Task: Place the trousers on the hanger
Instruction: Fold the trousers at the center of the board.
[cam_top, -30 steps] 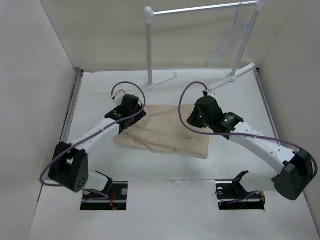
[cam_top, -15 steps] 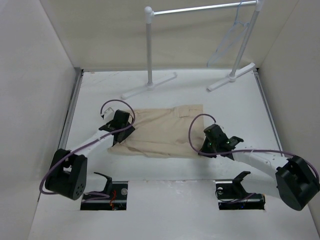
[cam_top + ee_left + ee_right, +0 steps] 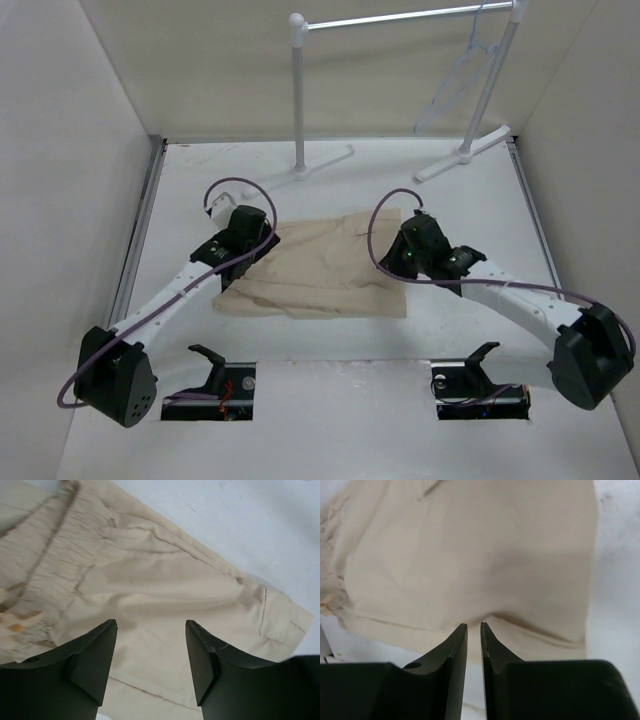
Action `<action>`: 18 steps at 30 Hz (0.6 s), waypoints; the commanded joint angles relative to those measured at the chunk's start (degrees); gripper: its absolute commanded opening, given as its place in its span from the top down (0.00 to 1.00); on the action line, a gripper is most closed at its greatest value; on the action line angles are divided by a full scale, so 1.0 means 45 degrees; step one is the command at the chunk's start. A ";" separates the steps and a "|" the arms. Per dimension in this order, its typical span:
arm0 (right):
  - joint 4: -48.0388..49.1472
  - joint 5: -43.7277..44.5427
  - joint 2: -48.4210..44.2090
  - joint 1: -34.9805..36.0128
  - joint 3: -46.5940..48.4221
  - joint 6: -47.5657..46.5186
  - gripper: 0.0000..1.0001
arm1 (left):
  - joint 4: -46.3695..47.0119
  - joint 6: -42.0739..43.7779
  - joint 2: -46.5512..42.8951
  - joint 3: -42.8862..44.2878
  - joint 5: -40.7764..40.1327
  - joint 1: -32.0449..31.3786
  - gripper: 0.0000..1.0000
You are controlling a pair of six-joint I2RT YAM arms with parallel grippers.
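The beige trousers lie folded flat in the middle of the table. My left gripper hovers over their left end, jaws open and empty; the left wrist view shows the gathered waistband and cloth between and beyond the gripper. My right gripper is over the middle of the trousers' right edge. In the right wrist view it is almost closed, empty above the cloth. The pale hanger hangs from the rack rail at the back right.
A white garment rack stands at the back, with a left post, a metal rail and feet on the table. White walls enclose the table on three sides. Purple cables loop above both wrists.
Both grippers have moved away from the near edge toward the back. The right one went from the trousers' near right corner to the middle of the right edge, where the cloth now puckers.
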 commanded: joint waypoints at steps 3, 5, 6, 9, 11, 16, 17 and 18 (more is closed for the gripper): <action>0.2388 -0.0392 0.2438 -0.0478 -0.0521 0.0087 0.86 | 0.0931 -0.0027 0.1448 0.0203 -0.0410 -0.1326 0.46; 0.2407 -0.0492 0.2540 -0.0518 -0.0832 0.0400 0.90 | 0.1206 -0.0027 0.1665 -0.0206 -0.0586 -0.1270 0.46; 0.2388 -0.0415 0.2365 -0.0518 -0.0950 0.0439 0.90 | 0.1246 -0.0027 0.1704 -0.0441 -0.0625 -0.1153 0.46; 0.2038 -0.0375 0.1586 -0.0518 -0.0778 0.0207 0.85 | 0.1071 -0.0007 0.1336 -0.1027 -0.0431 -0.0567 0.46; 0.1357 -0.0453 0.0961 -0.0518 0.0040 -0.0261 0.72 | 0.0954 0.0070 0.0731 -0.1127 -0.0236 -0.0390 0.46; -0.0363 -0.1172 -0.0252 -0.1375 0.3280 -0.1764 0.35 | 0.0349 0.0285 -0.0403 -0.0367 -0.0254 -0.0273 0.46; -0.0540 -0.1485 -0.0370 -0.1745 0.3944 -0.2077 0.34 | 0.0328 0.0363 -0.0502 -0.0172 -0.0254 -0.0273 0.46; -0.0619 -0.1778 -0.0448 -0.2232 0.4608 -0.2351 0.36 | 0.0309 0.0480 -0.0561 0.0024 -0.0254 -0.0273 0.46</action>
